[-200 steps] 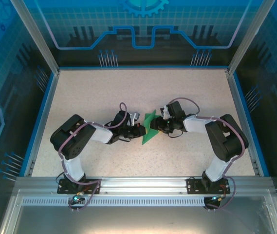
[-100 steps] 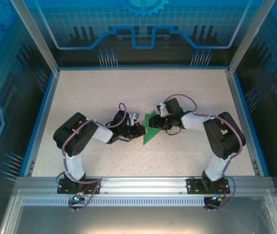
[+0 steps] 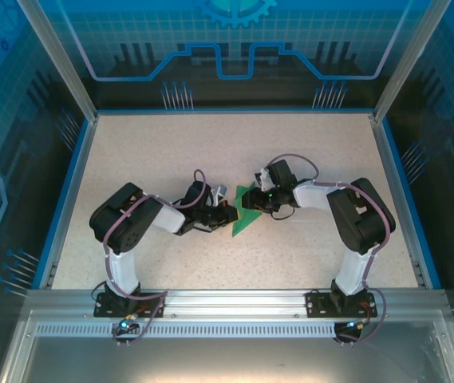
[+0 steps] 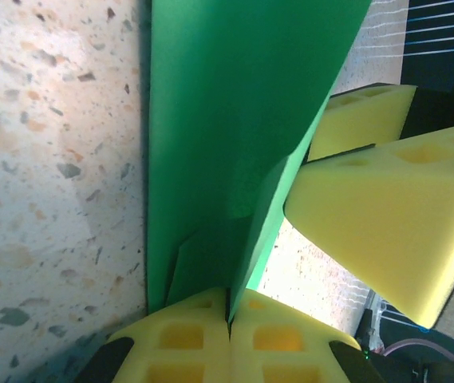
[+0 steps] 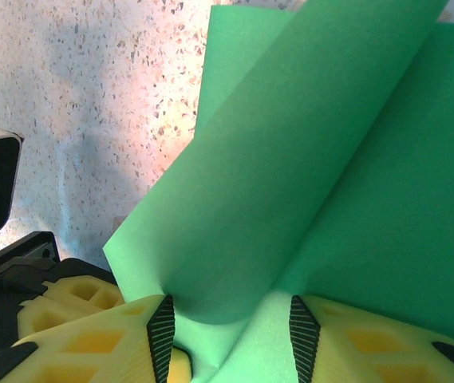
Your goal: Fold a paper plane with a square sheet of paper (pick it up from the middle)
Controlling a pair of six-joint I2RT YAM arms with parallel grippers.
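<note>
The bright-green sheet of paper (image 3: 242, 221) lies mid-table, folded into a narrow pointed shape with layered flaps. My left gripper (image 3: 230, 215) meets it from the left. In the left wrist view its yellow foam jaws (image 4: 230, 319) are shut on the lower edge of a raised flap of the paper (image 4: 227, 120). My right gripper (image 3: 253, 204) comes in from the right. Its jaws (image 5: 227, 343) stand apart, with a curled flap of the paper (image 5: 306, 183) bulging between them. The right gripper's fingers (image 4: 386, 227) sit close beside the flap.
The speckled tabletop (image 3: 147, 159) is bounded by a blue rim (image 3: 67, 191) and metal frame posts. Both arms' elbows bend outward at the left (image 3: 119, 223) and right (image 3: 362, 219). The left gripper's fingers (image 5: 67, 299) lie just left of the right jaws.
The right arm has swung in and its gripper has slid a little left onto the paper. The left gripper has kept its hold in the same place.
</note>
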